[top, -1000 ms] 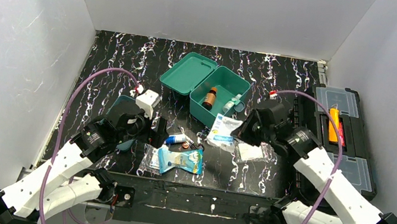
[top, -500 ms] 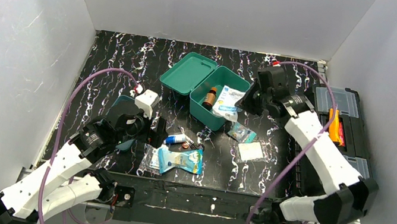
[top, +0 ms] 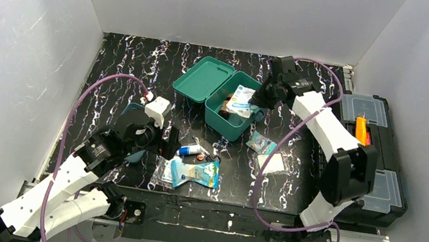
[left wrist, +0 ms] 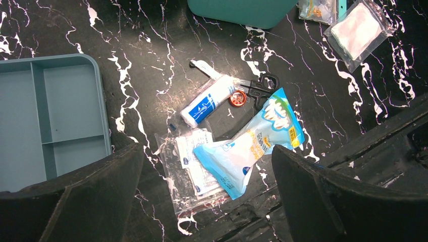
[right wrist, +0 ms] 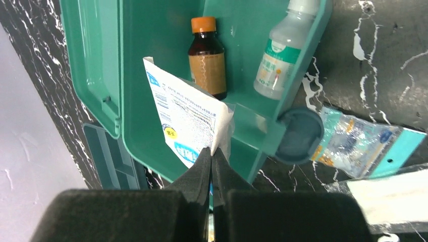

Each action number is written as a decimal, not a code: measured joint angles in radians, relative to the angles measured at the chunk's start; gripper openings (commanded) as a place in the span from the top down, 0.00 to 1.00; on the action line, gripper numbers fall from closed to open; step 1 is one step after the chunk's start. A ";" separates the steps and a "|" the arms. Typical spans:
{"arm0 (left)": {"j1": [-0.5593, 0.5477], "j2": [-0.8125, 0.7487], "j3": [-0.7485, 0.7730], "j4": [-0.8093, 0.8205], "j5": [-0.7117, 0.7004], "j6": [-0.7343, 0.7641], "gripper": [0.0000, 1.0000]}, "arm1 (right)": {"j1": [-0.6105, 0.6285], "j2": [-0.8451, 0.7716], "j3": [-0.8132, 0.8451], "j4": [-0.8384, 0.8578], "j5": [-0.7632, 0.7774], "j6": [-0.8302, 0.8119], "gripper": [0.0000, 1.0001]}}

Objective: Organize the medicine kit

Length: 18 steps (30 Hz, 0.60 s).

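- Left margin: a white wall (top: 30, 33) stands along the surface (top: 130, 62); a bare marbled stretch runs from it to the kit's lid.
- Inner tray (left wrist: 50, 116): blue-teal, compartmented, flat on the surface near the left edge. Its dividers show only in the wrist views.
- Left end effector (left wrist: 206, 156): jaws spread wide, gripping nothing, poised over the near-centre clutter.
- Clutter below it: clear sachets (left wrist: 194, 161), a blue pouch (left wrist: 252, 143) overlapping them, a white tube (left wrist: 209, 101), and black scissors (left wrist: 262, 88) touching the pouch.
- Medicine kit (top: 228, 128): centre-rear, lid thrown open to the left, well beyond the left end effector.
- Kit contents, legible only in the right wrist view: brown bottle (right wrist: 207, 60) and white bottle (right wrist: 280, 60), both lying down.
- Right end effector (right wrist: 212, 151): closed, pinching a white packet (right wrist: 189, 118) by its edge, directly above the kit's open interior.
- Blue sachet (right wrist: 358, 143): just right of the kit.
- Black toolbox (top: 382, 154): along the right edge, seen only from above.
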State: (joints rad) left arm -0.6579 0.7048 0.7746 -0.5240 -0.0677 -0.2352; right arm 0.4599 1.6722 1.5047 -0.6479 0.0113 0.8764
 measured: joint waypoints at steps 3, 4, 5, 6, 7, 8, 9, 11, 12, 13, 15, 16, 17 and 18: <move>0.000 0.000 0.000 0.000 -0.001 0.000 0.02 | -0.018 0.074 0.035 0.016 -0.022 0.016 0.99; 0.000 0.000 0.000 0.000 -0.001 0.000 0.02 | -0.023 0.094 0.041 0.023 -0.027 0.020 0.99; 0.000 0.000 0.000 0.000 -0.001 0.000 0.02 | -0.027 0.115 0.047 0.026 -0.031 0.026 0.99; 0.000 0.000 0.000 0.000 -0.001 0.001 0.02 | -0.028 0.132 0.050 0.030 -0.036 0.031 0.99; 0.000 0.000 0.000 0.000 -0.002 0.001 0.02 | -0.032 0.145 0.055 0.028 -0.038 0.034 0.99; 0.000 0.000 0.000 0.000 -0.002 0.001 0.02 | -0.036 0.167 0.072 0.021 -0.041 0.038 0.99; 0.000 0.000 0.000 0.000 -0.003 0.001 0.02 | -0.040 0.188 0.090 0.022 -0.042 0.041 0.99; 0.000 0.000 0.000 0.000 -0.004 0.002 0.02 | -0.047 0.236 0.132 0.025 -0.047 0.047 0.99; 0.000 0.000 0.000 0.000 -0.004 0.003 0.02 | -0.049 0.254 0.148 0.027 -0.049 0.050 0.99; 0.000 0.000 0.000 0.000 -0.004 0.003 0.02 | -0.053 0.272 0.164 0.028 -0.051 0.054 0.99; 0.000 0.000 0.000 0.000 -0.004 0.005 0.02 | -0.058 0.310 0.201 0.028 -0.052 0.061 0.99; 0.000 0.000 0.000 0.000 -0.005 0.005 0.02 | -0.060 0.328 0.219 0.027 -0.051 0.063 0.99; 0.000 0.000 0.000 0.000 -0.005 0.006 0.02 | -0.061 0.346 0.239 0.025 -0.050 0.065 0.99; 0.000 0.000 0.000 0.000 -0.006 0.007 0.02 | -0.063 0.365 0.261 0.022 -0.049 0.068 0.99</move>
State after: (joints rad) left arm -0.6579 0.7052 0.7746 -0.5243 -0.0734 -0.2283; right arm 0.3969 2.0377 1.7657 -0.6258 -0.0380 0.9440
